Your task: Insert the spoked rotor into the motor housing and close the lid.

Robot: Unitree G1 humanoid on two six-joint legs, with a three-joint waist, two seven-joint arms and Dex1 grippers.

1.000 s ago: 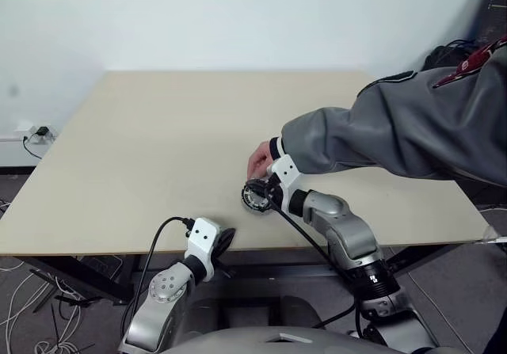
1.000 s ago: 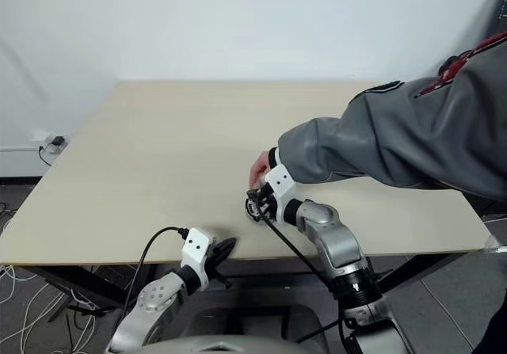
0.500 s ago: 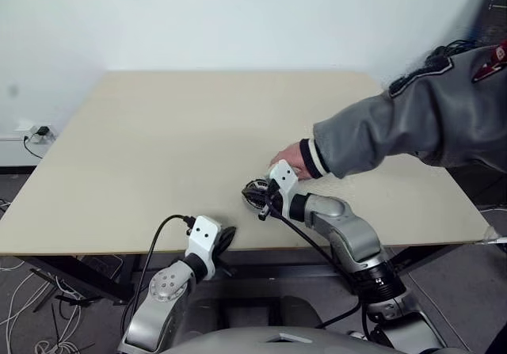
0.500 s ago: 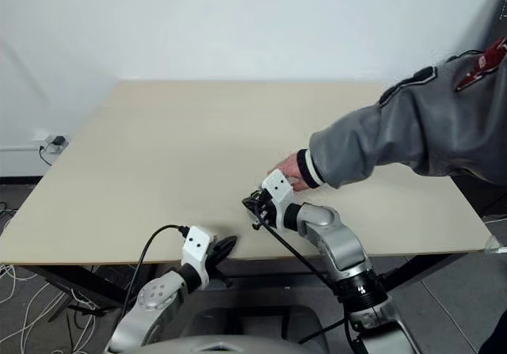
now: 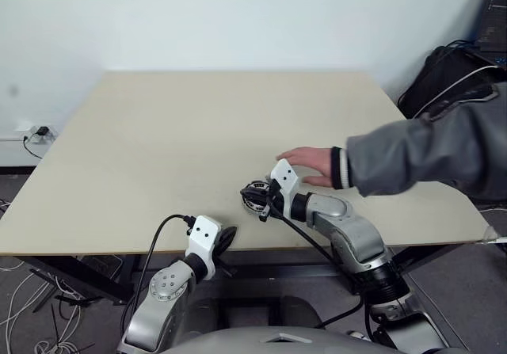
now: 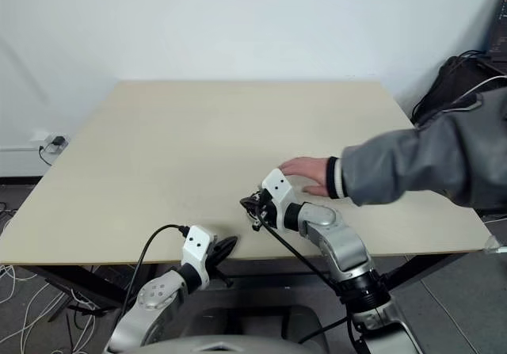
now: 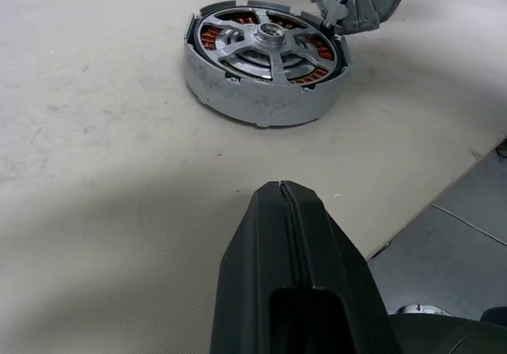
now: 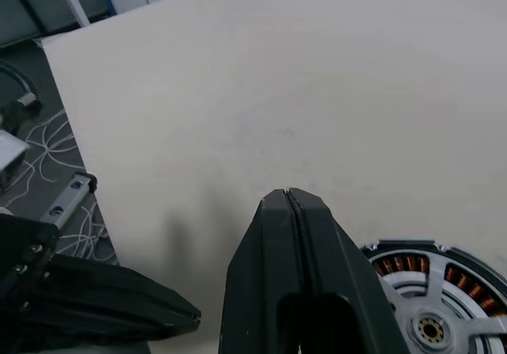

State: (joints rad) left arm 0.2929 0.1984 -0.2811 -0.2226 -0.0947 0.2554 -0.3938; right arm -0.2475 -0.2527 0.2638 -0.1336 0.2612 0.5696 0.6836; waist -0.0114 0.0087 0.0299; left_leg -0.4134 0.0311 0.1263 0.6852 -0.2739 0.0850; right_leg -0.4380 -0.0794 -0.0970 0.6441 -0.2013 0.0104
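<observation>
The motor housing point(image 7: 265, 67) sits on the pale wooden bench point(image 5: 174, 140), close to its near edge and a little right of the middle. From my left wrist I see its grey outer wall, the ring of copper windings and a spoked silver rotor point(image 7: 269, 41) already lying inside around a small central hub; no lid covers it. My right gripper point(image 5: 255, 201) hovers just beside and over the housing, and its 2 black jaws are pressed together with nothing between them; my right wrist view looks down past them at the bench, with part of the housing point(image 8: 432, 298) just beside the tips. My left gripper point(image 5: 225, 239) waits at the near edge of the bench, well short of the housing, its jaws likewise closed on nothing. A person's hand point(image 5: 307, 164) in a grey sleeve point(image 5: 428, 152) with a dark striped cuff is drawing back to the right over the bench just behind my right wrist. A black bag point(image 5: 444, 73) and cables lie beyond the far right corner.
</observation>
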